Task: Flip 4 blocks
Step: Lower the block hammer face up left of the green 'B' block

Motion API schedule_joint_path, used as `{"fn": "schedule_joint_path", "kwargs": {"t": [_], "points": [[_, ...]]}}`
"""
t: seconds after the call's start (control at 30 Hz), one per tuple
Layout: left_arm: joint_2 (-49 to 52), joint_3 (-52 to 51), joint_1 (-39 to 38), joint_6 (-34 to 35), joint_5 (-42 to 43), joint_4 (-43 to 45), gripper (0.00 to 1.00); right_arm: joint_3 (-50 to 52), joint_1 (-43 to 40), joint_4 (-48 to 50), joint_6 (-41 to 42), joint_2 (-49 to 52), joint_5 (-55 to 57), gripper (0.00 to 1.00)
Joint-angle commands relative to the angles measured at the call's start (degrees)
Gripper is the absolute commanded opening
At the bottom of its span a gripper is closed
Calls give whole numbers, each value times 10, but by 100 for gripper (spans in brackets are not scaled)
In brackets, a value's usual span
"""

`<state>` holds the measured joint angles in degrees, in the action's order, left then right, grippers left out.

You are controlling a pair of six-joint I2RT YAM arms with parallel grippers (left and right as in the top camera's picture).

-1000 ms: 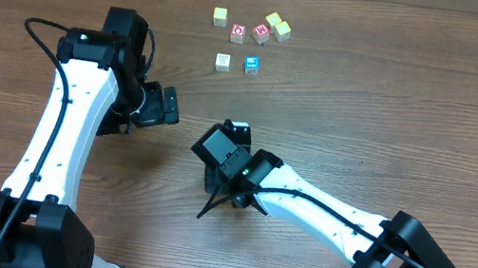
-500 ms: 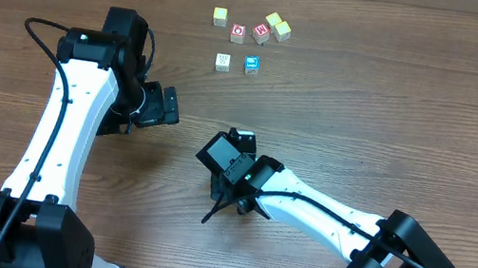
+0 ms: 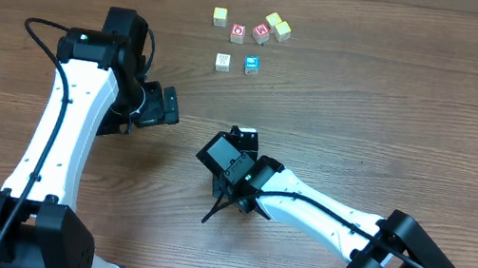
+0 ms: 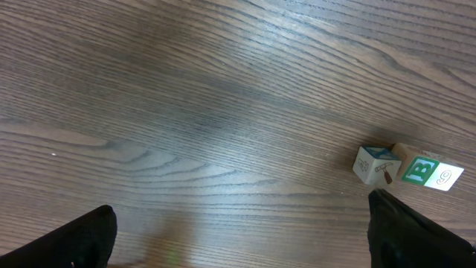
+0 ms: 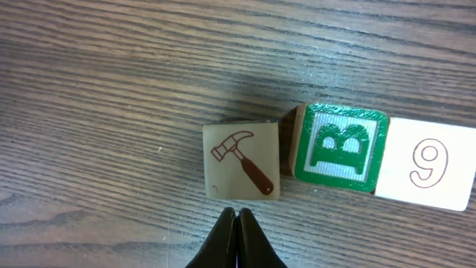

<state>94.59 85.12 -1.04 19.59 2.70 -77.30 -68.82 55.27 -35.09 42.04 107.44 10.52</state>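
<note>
In the right wrist view a pale block with a brown hammer drawing (image 5: 242, 160) lies flat on the table. A block with a green letter B (image 5: 342, 147) touches its right side, and a pale face printed 9 (image 5: 428, 165) adjoins that. My right gripper (image 5: 238, 217) is shut and holds nothing, its tips just short of the hammer block's near edge. The left wrist view has the same pair, hammer block (image 4: 375, 164) and B block (image 4: 420, 170), far off to the right of my open left gripper (image 4: 249, 240). Another pale dotted block (image 3: 223, 61) sits at the back.
At the back of the table lie two red-faced cubes (image 3: 238, 33) (image 3: 261, 33), a blue-faced cube (image 3: 251, 64) and three yellowish cubes (image 3: 220, 17) (image 3: 273, 19) (image 3: 281, 31). My right arm (image 3: 322, 215) stretches in from the lower right and covers the two near blocks from above.
The right wrist has shifted slightly toward the front of the table and then held still. The left arm and the blocks at the back have not moved.
</note>
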Motion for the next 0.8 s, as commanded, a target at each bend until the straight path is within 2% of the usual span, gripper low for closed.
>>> {"fn": "schedule_joint_path", "kwargs": {"t": [0.0, 0.77], "points": [[-5, 12, -1, 10, -6, 0, 100, 3, 3, 10, 4, 0, 11, 4], [-5, 12, -1, 10, -6, 0, 100, 20, 9, 21, 4, 1, 4, 4]]}}
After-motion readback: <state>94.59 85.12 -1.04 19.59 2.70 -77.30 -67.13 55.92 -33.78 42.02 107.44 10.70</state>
